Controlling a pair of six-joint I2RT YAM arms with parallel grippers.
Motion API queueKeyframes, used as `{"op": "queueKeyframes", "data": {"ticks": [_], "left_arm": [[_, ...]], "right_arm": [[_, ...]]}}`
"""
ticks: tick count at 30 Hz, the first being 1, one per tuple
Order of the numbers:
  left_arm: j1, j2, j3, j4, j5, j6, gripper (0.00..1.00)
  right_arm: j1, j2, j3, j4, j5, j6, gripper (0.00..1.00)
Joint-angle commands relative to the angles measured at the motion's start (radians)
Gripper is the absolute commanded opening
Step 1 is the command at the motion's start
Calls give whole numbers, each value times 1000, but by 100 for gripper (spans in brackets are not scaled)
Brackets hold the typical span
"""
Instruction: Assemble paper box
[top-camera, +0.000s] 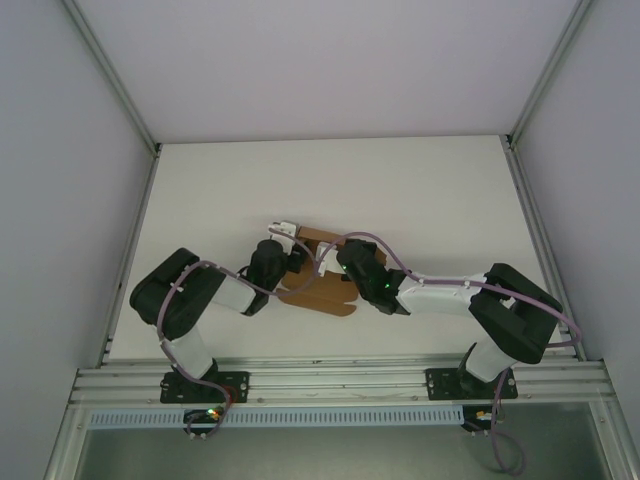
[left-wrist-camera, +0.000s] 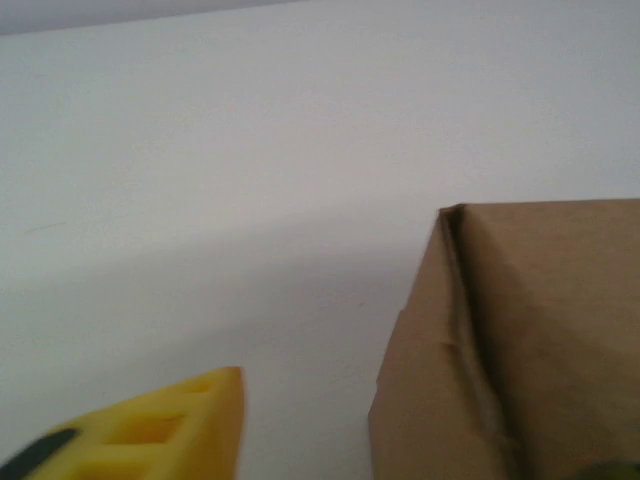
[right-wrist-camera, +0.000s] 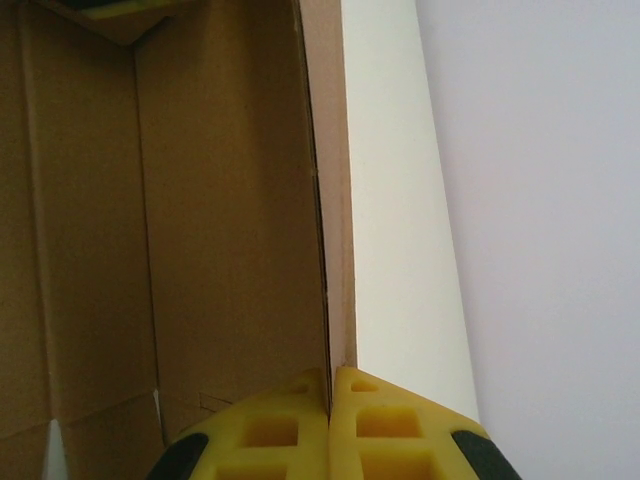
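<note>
The paper box (top-camera: 322, 285) is brown cardboard, partly folded, lying at the table's middle between both wrists, with flaps spread toward the near side. My right gripper (right-wrist-camera: 330, 376) is shut on the thin edge of an upright box wall (right-wrist-camera: 230, 200); the yellow pads meet on the cardboard. My left gripper (top-camera: 288, 238) stands at the box's far left corner. In the left wrist view its yellow finger (left-wrist-camera: 170, 428) is well apart from the box corner (left-wrist-camera: 520, 340), with bare table in the gap. The other finger is mostly out of view.
The white table (top-camera: 420, 190) is walled by pale panels with metal rails (top-camera: 130, 250) at left and right. An aluminium beam (top-camera: 340, 380) carrying both arm bases runs along the near edge.
</note>
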Motion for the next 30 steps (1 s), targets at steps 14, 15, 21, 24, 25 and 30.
{"op": "queueKeyframes", "data": {"ticks": [14,15,21,24,25,30], "left_arm": [[-4,7,24,10,-60,8,0],[-9,5,25,8,-64,13,0],[-26,10,30,-15,-71,17,0],[-33,12,29,-15,-56,6,0],[-39,11,26,-8,-46,6,0],[-49,20,14,4,16,-1,0]], "right_arm": [[-8,-187,-32,-234,-215,219,50],[-17,-244,-32,-261,-263,249,53],[-132,-453,-81,-262,-593,393,71],[-224,-475,-86,-162,-659,531,78],[-255,-459,-66,-149,-668,582,79],[-335,-245,136,-225,-749,743,84]]}}
